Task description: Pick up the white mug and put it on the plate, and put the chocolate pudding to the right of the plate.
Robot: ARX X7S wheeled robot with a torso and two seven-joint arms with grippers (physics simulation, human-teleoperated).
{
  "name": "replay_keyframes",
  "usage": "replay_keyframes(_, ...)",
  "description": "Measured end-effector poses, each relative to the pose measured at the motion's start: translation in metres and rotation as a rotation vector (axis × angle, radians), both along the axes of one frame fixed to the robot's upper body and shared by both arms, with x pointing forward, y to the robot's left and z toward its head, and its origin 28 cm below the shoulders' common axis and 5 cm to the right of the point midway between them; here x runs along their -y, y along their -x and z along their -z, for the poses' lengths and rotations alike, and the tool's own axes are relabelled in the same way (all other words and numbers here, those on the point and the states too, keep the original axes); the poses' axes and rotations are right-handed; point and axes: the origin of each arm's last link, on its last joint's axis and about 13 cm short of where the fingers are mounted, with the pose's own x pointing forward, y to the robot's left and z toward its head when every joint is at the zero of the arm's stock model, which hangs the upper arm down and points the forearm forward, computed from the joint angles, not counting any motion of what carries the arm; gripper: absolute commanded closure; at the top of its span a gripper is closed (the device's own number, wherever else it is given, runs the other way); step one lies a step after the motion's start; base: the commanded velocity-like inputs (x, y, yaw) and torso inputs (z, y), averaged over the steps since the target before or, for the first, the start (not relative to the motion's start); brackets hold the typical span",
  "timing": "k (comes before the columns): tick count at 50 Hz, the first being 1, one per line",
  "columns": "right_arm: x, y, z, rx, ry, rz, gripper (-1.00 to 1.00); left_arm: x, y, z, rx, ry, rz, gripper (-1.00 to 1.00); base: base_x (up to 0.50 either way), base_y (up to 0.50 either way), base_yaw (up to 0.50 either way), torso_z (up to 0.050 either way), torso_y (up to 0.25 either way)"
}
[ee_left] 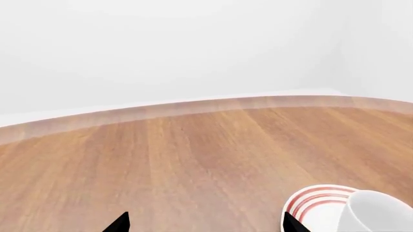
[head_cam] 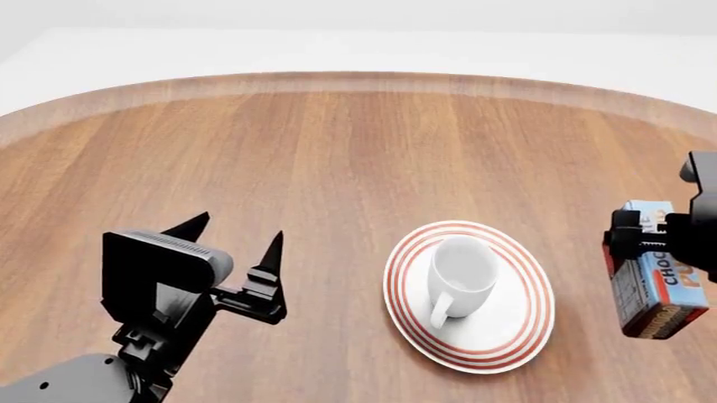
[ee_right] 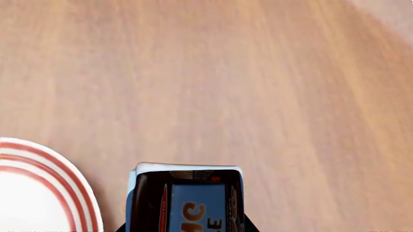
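Glossy white mug (head_cam: 462, 273) stands on the red-ringed plate (head_cam: 515, 336); right fingers (head_cam: 650, 239) clamp the boxy chocolate pudding (head_cam: 661, 290); left fingers (head_cam: 272, 252) spread wide.

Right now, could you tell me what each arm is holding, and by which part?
The right gripper holds the chocolate pudding by its upper end, jaws on opposite sides. The left gripper is open and holds nothing.

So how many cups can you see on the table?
1. The white mug stands upright on the plate, handle toward the robot. No other cup shows in any view.
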Motion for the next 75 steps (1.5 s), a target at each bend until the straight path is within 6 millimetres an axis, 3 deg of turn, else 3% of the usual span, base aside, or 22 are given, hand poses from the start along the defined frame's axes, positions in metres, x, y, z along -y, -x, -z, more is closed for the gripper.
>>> replay_keyframes(38, 0.007, -0.005, 0.045, -0.039, -0.023, 0.035, 1.0, 0.002, -0.001, 0.003, -0.009, -0.008, 0.001, -1.0, 0.0, 0.0, 0.0, 0.0, 0.0)
replay_keyframes(63, 0.01, -0.004, 0.059, -0.06, -0.032, 0.067, 1.0, 0.002, -0.001, 0.005, -0.014, -0.009, 0.002, -1.0, 0.0, 0.0, 0.0, 0.0, 0.0)
replay_keyframes(64, 0.01, -0.004, 0.059, -0.061, -0.033, 0.067, -1.0, 0.002, -0.001, 0.005, -0.014, -0.009, 0.002, -1.0, 0.0, 0.0, 0.0, 0.0, 0.0)
replay_keyframes(75, 0.01, -0.004, 0.055, -0.056, -0.023, 0.062, -1.0, 0.002, -0.001, 0.005, -0.014, -0.007, 0.003, -1.0, 0.0, 0.0, 0.0, 0.0, 0.0)
